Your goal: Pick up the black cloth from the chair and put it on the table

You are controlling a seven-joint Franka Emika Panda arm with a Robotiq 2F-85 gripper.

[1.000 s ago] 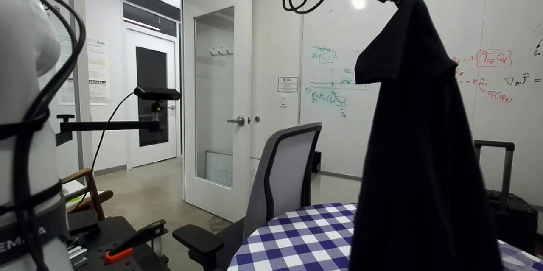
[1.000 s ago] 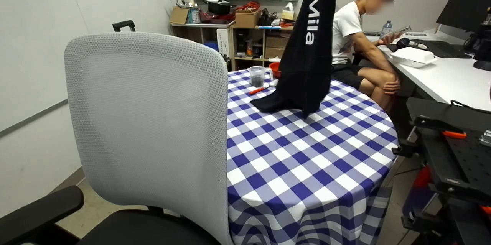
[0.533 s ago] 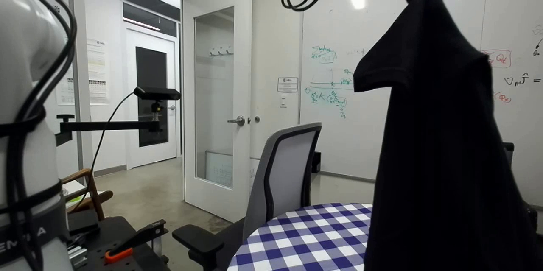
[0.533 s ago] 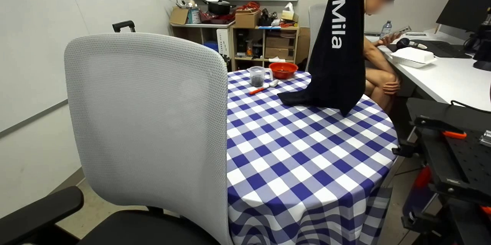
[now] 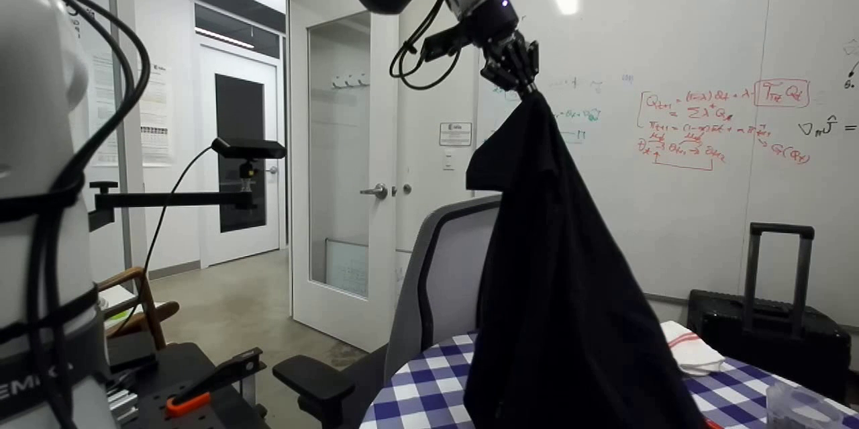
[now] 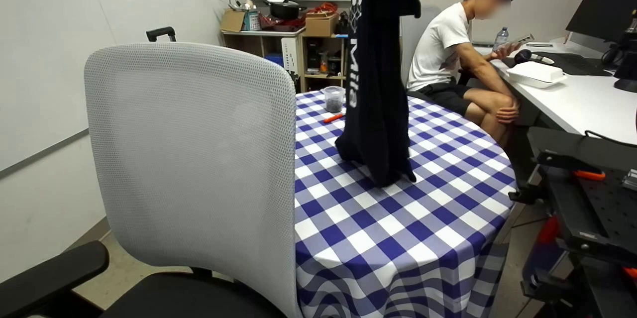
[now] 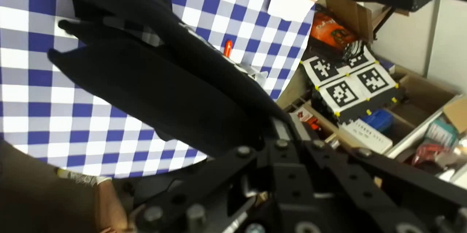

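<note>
In the upper middle of an exterior view, the hand (image 5: 529, 89) pinches the top of the black cloth (image 5: 560, 288), which drapes to the lower centre, over the worktop (image 5: 419, 389). The pick-up from the chair (image 5: 453, 274) looks done; lowering the bulk and releasing it seem to remain.
</note>
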